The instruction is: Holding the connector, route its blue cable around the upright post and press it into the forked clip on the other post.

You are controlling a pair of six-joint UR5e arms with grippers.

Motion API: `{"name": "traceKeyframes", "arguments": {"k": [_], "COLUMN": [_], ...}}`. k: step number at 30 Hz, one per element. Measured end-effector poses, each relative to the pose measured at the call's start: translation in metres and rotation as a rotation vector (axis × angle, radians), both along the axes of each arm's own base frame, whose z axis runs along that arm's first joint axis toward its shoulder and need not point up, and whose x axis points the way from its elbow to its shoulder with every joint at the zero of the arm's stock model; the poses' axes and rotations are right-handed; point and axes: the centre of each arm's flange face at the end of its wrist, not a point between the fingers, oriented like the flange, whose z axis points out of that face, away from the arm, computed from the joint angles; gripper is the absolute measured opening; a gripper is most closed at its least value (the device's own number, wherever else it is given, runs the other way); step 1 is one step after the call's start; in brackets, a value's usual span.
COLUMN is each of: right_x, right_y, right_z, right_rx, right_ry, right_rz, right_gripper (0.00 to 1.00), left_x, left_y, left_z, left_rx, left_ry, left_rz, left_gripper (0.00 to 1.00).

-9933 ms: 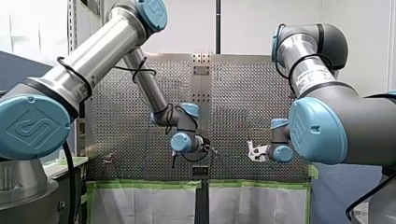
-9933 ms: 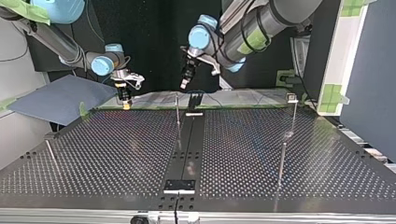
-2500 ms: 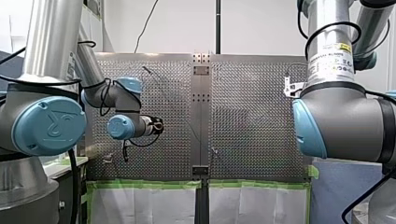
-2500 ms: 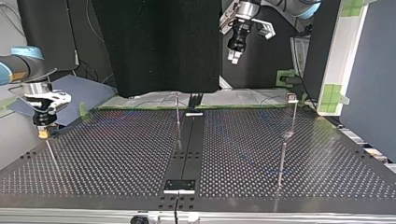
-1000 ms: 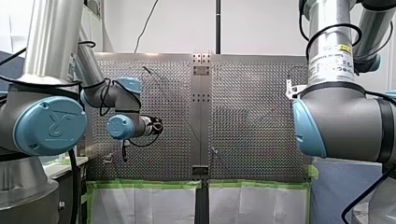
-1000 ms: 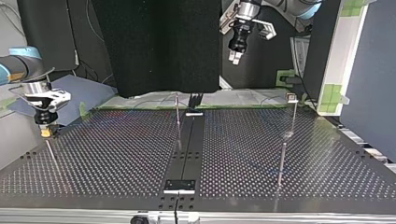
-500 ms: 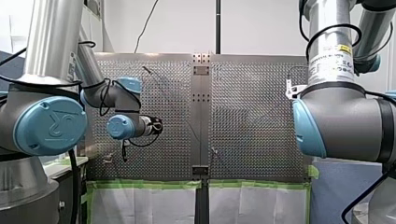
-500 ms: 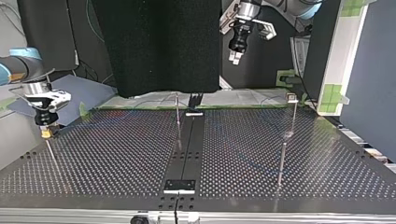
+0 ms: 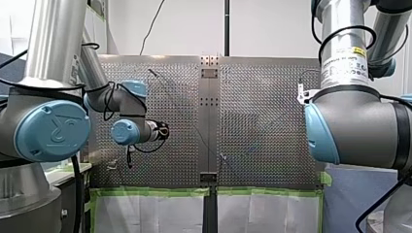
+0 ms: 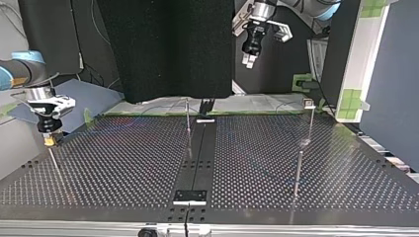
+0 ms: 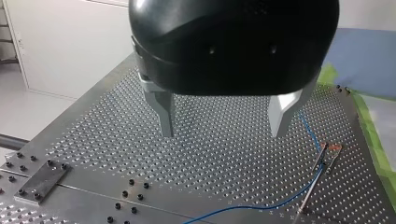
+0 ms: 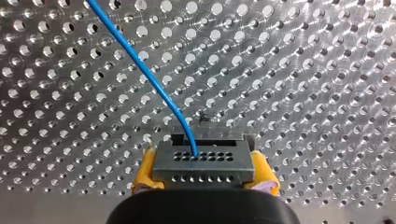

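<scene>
At the top view's left edge, held the connector (image 12: 203, 161) clamped between the yellow pads (image 12: 145, 170) of my right gripper (image 10: 48, 140), low over the perforated table (image 10: 123, 163) and just above the tip of a thin leaning post (image 10: 54, 163). Saw the blue cable (image 12: 141, 65) leaving the connector's face and slanting away across the holes.

Further right, at the far middle, found the upright post (image 10: 188, 121) standing beside the dark centre strip (image 10: 200, 158). In the left wrist view, traced the cable running close by a slim post (image 11: 309, 196), but could not tell on which side it passed.

Right of middle and far back, noted my left gripper (image 10: 248, 61) hanging well above the table, fingers spread wide and empty. Farthest right, marked the other post (image 10: 310, 121) with the forked clip (image 10: 309, 103) at its top, and made out no cable in it.

Judged the step to be the routing leg: connector gripped, cable drawn out to the left, clip not yet reached. Reckoned the next move to call for carrying the connector rightward round the upright post so that the cable bends against it, then lowering the cable squarely into the fork under steady tension. Feared that a slack line would slip over the post's top.
</scene>
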Motion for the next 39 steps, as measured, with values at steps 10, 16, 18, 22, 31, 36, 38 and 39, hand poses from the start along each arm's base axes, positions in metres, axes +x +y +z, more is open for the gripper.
{"name": "traceKeyframes", "arguments": {"k": [10,16,18,22,31,36,38,39], "right_x": [0.0005,0.0028,0.0035,0.0042,0.0048,0.0052,0.0053,0.0053], "right_y": [-0.0015,-0.0020,-0.0022,-0.0027,-0.0031,-0.0032,-0.0034,-0.0035], "right_z": [0.0001,0.0010,0.0010,0.0004,0.0002,0.0003,0.0002,0.0003], "right_rx": [-0.009,-0.016,-0.017,-0.018,-0.020,-0.021,-0.022,-0.023], "right_ry": [0.000,-0.002,-0.002,-0.002,-0.002,-0.003,-0.003,-0.003], "right_rz": [0.007,0.012,0.014,0.015,0.015,0.016,0.015,0.014], "right_gripper": [0.00,0.00,0.00,0.00,0.00,0.00,0.00,0.00], "left_x": [0.0006,0.0012,0.0013,0.0015,0.0017,0.0017,0.0017,0.0017], "left_y": [0.0005,0.0006,0.0006,0.0008,0.0009,0.0009,0.0009,0.0009], "left_z": [0.0001,0.0003,0.0004,0.0004,0.0004,0.0004,0.0004,0.0005], "left_rx": [0.000,0.000,-0.001,0.000,0.000,0.000,0.000,0.000], "left_ry": [0.000,-0.001,-0.001,-0.001,-0.001,-0.001,-0.002,-0.002], "left_rz": [0.002,0.003,0.003,0.004,0.004,0.004,0.004,0.004], "left_gripper": [1.00,1.00,1.00,1.00,1.00,1.00,1.00,1.00]}}
